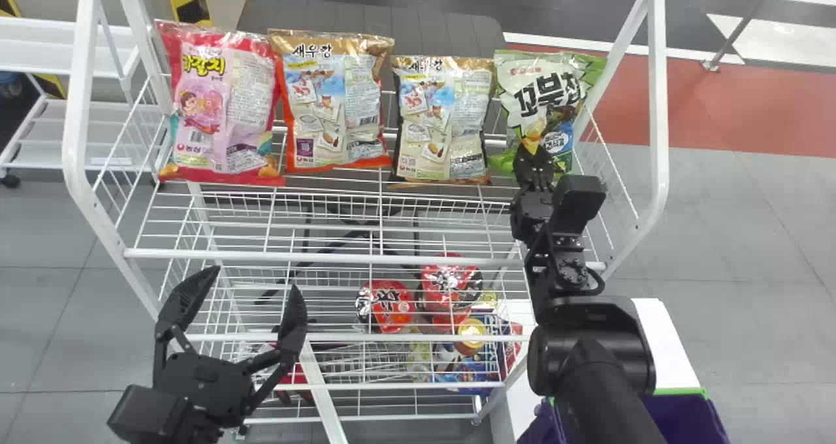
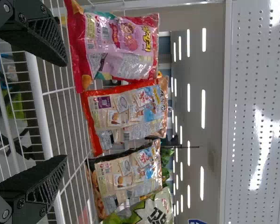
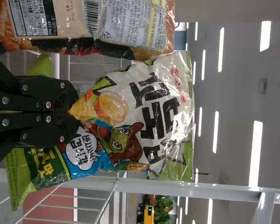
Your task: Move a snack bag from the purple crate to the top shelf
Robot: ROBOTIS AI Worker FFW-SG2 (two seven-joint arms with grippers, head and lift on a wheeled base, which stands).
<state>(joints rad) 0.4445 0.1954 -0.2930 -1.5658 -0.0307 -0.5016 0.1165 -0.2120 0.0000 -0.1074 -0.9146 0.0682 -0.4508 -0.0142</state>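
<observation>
Right up close, the left claw (image 1: 253,281) hangs at the front left of the white wire rack (image 1: 326,257), its two black fingers spread wide with nothing between them. Over on the near right, there's the purple crate (image 1: 686,418) with its green rim, below the right arm, and just beyond it a white surface (image 1: 659,333). Down on the rack's lower levels, seen through the wires, sit red packages (image 1: 392,305) among other small goods.

And up at the top shelf, here's the action! The right claw (image 1: 532,160) is closed on the front of the green snack bag (image 1: 552,98), pinching it low down. That bag is at the right end of the row, tilted a little; whether its bottom edge touches the wires, I can't tell. Next to it stands the black-edged shrimp snack bag (image 1: 444,117), then the orange-edged snack bag (image 1: 333,104), then the pink and red snack bag (image 1: 222,104) at the left end.

Farther back, red flooring (image 1: 718,104) stretches behind the right side, while yellow and black stripes (image 1: 189,0) mark the far left.
</observation>
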